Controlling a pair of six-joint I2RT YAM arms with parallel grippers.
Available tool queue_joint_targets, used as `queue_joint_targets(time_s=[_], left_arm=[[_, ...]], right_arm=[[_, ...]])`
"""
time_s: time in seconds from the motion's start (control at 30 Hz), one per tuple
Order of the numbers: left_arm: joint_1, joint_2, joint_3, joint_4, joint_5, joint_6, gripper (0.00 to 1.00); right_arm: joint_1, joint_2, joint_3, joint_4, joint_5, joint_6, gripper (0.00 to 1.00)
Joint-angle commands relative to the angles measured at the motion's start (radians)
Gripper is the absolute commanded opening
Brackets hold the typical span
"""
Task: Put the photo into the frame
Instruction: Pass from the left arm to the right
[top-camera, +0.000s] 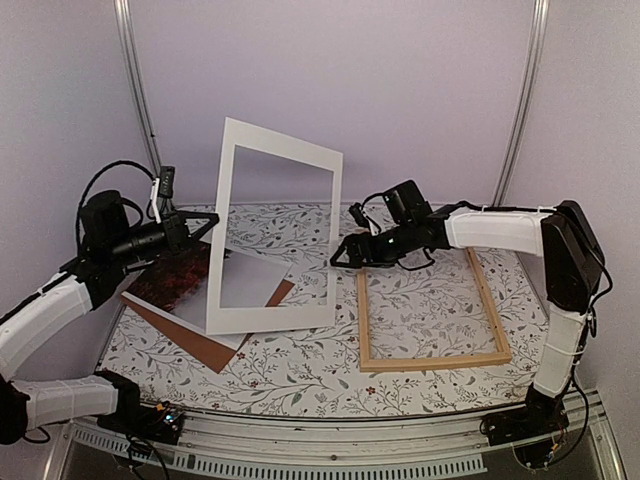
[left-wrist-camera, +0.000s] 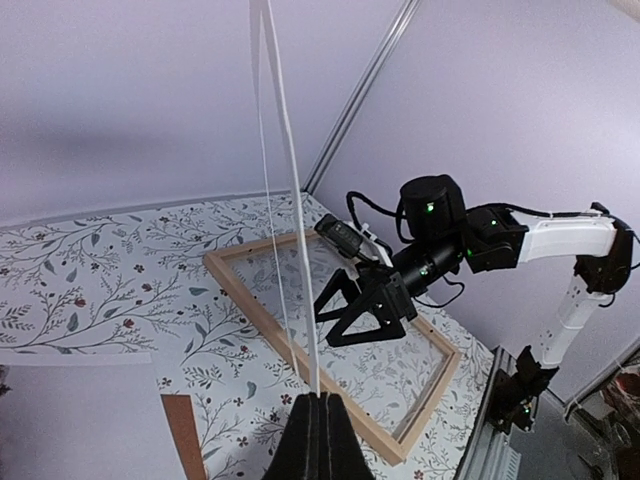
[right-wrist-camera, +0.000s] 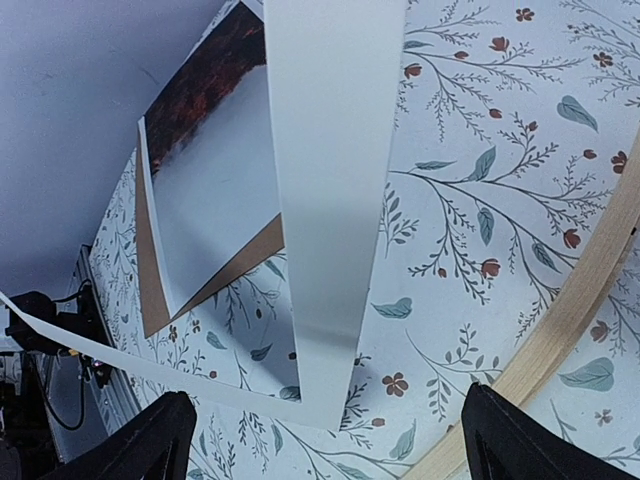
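The photo (top-camera: 175, 280) lies flat at the left of the table, its dark reddish band away from the frame. In the right wrist view the photo (right-wrist-camera: 215, 170) rests on a brown backing board (right-wrist-camera: 240, 265). The light wood frame (top-camera: 432, 360) lies flat at the right. A white mat border (top-camera: 275, 318) stands nearly upright between them. My left gripper (top-camera: 210, 222) is shut on the mat's left edge (left-wrist-camera: 285, 200). My right gripper (top-camera: 340, 255) hovers open by the mat's right side, its fingers (right-wrist-camera: 140, 445) wide apart around the mat's right edge without touching it.
The backing board (top-camera: 205, 345) sticks out from under the photo toward the front. The frame (left-wrist-camera: 255, 305) lies just to the right of the mat, and the right gripper (left-wrist-camera: 350, 310) is over its far part. Metal rails run along the near edge.
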Motion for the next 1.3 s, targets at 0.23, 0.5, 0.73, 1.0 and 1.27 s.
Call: queue_joint_targets(time_s=[0.23,0.5,0.73,1.0,1.27], left_arm=[[0.002,-0.028,-0.024,0.2,0.153,-0.203,0.0],[-0.013,-0.039,-0.033,0.253,0.164,-0.264,0.0],[-0.033,-0.04,-0.016,0.256,0.156,-0.272,0.0],[-0.057,-0.019,-0.008,0.36,0.163,-0.375,0.0],[-0.077,-0.027,-0.002,0.46,0.166,-0.468,0.0]], right_arm=[[-0.041,-0.091,-0.108,0.279,-0.191,-0.023,0.96],[-0.044,-0.047,-0.064,0.331,-0.217,-0.022,0.95],[-0.048,-0.025,-0.046,0.346,-0.256,-0.008,0.96],[-0.061,-0.022,-0.051,0.381,-0.31,0.02,0.97],[-0.087,-0.027,-0.08,0.458,-0.36,0.039,0.98]])
